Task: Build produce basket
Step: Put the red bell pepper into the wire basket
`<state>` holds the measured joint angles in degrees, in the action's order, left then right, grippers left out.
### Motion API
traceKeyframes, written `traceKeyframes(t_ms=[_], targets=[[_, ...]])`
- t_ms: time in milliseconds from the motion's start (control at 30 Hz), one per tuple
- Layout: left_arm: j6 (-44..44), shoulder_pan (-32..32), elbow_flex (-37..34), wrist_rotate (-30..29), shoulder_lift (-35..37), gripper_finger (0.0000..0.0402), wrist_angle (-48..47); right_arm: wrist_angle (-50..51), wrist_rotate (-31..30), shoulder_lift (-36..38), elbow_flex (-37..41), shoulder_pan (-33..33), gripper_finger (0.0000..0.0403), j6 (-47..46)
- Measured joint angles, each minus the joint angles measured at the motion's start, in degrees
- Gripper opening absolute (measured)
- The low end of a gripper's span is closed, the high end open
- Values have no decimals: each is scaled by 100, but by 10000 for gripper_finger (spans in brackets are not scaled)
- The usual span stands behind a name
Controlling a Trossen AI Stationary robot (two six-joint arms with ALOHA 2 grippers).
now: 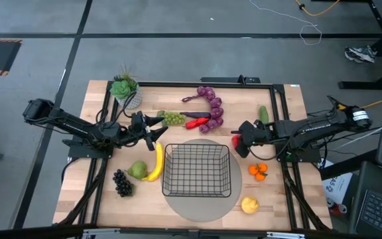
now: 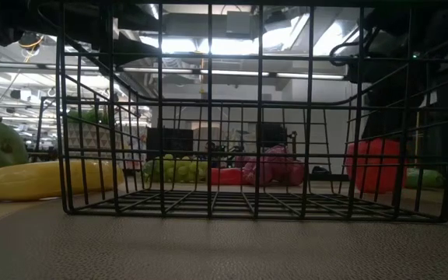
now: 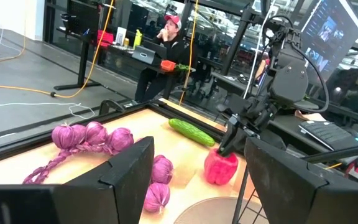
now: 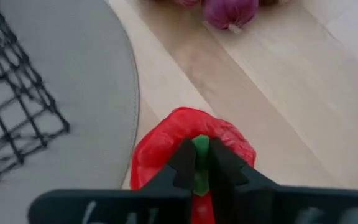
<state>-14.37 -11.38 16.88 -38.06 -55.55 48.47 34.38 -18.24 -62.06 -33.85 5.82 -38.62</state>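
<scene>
Right jaws (image 4: 196, 163): closed on the green stem of a red pepper (image 4: 166, 140). The pepper sits on the wooden surface (image 1: 284, 199) just beside the edge of the round grey mat (image 1: 197, 206), off the right side of the basket (image 1: 197, 170). Left jaws (image 1: 156, 125): spread wide, holding nothing, positioned above the surface near the green grapes (image 1: 172, 118) and the upper end of the banana (image 1: 156, 162).

Basket: black wire mesh, upright on the grey mat at the centre front of the surface; no produce inside it.

Produce, all on the surface outside the basket:
- Banana and green pear (image 1: 138, 170) to the left of the basket, the two touching.
- Dark grapes (image 1: 122, 182) near the front left.
- Purple onion string (image 1: 212, 106) behind the basket, with a second red pepper (image 1: 197, 123) beside it.
- Cucumber (image 1: 263, 114) at the back right.
- Orange pieces (image 1: 258, 171) to the right of the basket, lemon (image 1: 249, 205) at the front right.

Potted succulent (image 1: 126, 89) stands at the back left corner.
</scene>
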Motion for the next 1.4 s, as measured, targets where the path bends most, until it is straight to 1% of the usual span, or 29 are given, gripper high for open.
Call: traceKeyframes(t_ms=[33,133,267,400,600,700,800,833,900,1033,1133,1333,1400], targets=[[0,0,0,0,0,247,0,2,-46,9,1,0,9,66],[0,0,2,0,0,247,0,36,-428,59,2,-2,8,180],[0,-2,2,0,0,247,0,300,-527,66,-216,-2,10,353],[-2,-2,2,0,0,247,-2,683,-662,68,-737,0,9,615],[-2,-2,2,0,0,247,0,1232,-1414,74,-1761,0,9,1285],[-2,-2,2,0,0,247,0,1207,-1615,74,-2228,-2,10,1703],[-2,-2,2,0,0,247,0,603,-1610,74,-2604,2,10,2203],[-2,-2,2,0,0,247,0,344,-1512,76,-2708,2,10,2444],[-2,-2,2,0,0,247,0,-234,-1046,79,-2836,2,10,2960],[-2,-2,2,0,0,247,0,-1292,330,76,-2887,2,11,3675],[-2,-2,2,0,0,247,0,-1778,1361,74,-2854,2,11,3789],[-2,-2,2,1,0,247,0,-2493,2767,13,-2563,7,12,3765],[-2,-2,2,1,0,247,1,-2868,3274,-61,-2387,7,12,3732]])
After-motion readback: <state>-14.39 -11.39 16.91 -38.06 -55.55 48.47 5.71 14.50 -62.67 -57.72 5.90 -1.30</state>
